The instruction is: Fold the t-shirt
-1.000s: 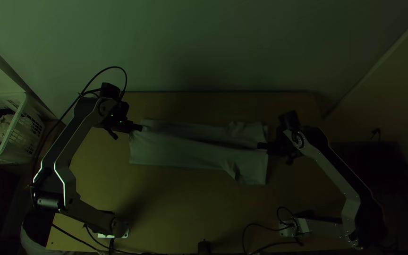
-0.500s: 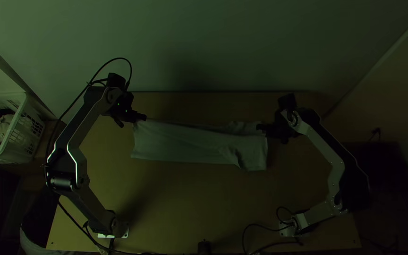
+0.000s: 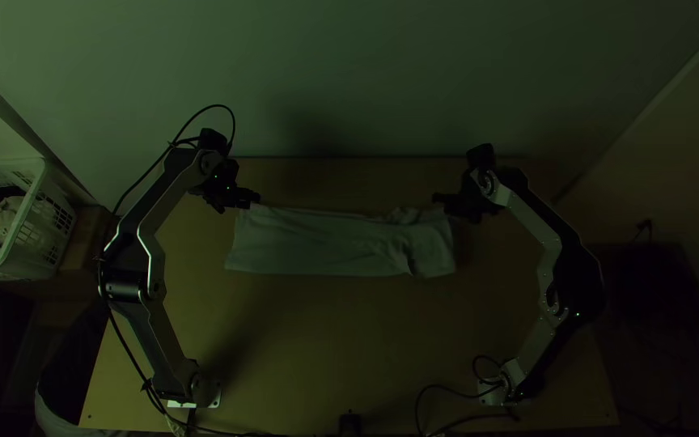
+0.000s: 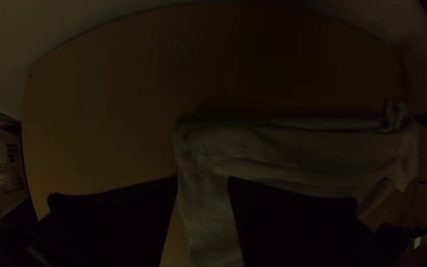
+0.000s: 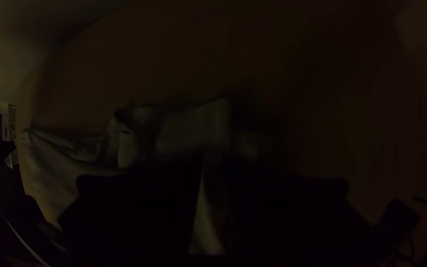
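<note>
Clearly, in the top view, the T-shirt [image 3: 317, 243] lies as a long strip on the worktop [image 3: 333, 324], rumpled toward its right end, the left gripper [image 3: 257, 197] and right gripper [image 3: 436, 198] at its far corners. Beyond the worktop's left side, a white basket [image 3: 31, 198] holds dark and pale things [image 3: 5, 218]; black cables [image 3: 446, 388] curl beside the right arm's base. The left wrist view shows fingers apart, shirt visible between. In the right wrist view, the fingers stand narrowly apart over cloth.

In the top view, the t-shirt [image 3: 325, 243] has become a narrower, straighter strip, its near edge shifted toward the table's far side. The left gripper [image 3: 257, 197] and right gripper [image 3: 436, 197] have both moved farther up the table, the right one more.
</note>
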Controlling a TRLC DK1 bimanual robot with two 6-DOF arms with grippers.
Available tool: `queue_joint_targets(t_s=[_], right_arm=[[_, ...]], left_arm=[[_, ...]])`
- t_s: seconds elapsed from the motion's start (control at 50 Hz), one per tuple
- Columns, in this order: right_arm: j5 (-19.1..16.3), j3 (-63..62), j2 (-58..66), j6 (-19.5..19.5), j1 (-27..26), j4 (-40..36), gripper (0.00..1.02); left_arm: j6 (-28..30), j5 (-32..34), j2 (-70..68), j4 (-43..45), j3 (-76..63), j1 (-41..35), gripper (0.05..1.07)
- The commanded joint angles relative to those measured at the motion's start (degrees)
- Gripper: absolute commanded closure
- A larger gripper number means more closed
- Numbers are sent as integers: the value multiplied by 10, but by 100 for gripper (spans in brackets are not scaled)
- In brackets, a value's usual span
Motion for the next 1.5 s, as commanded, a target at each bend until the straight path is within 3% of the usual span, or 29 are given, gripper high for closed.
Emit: queue_joint_targets(t_s=[0.0, 0.06, 0.14, 0.24, 0.44, 0.54, 0.72, 0.92, 1.48], right_arm=[[5, 15, 10, -20, -9, 0, 30], [5, 15, 5, -24, -14, 0, 16], [7, 15, -6, -25, -20, 3, 10], [38, 14, -35, -28, -27, 14, 9], [37, 15, -99, -20, -46, 14, 4], [31, 15, -132, -24, -53, 13, 4], [-9, 16, -195, -23, -69, 11, 4], [-34, 43, -240, -24, -85, -1, 4], [-36, 39, -274, -18, -82, -21, 4]], left_arm=[[-37, 41, 3, 1, 31, 9, 10], [-55, 67, 0, 1, 40, 19, 10], [-73, 109, -4, 0, 54, 34, 10], [-87, 158, -13, -4, 56, 55, 10], [-92, 259, -18, -28, 30, 96, 10], [-89, 309, -30, -26, 5, 119, 10], [-30, 372, -37, -12, -43, 154, 10], [22, 397, -34, 17, -106, 179, 10], [58, 398, 11, 105, -214, 209, 10]])
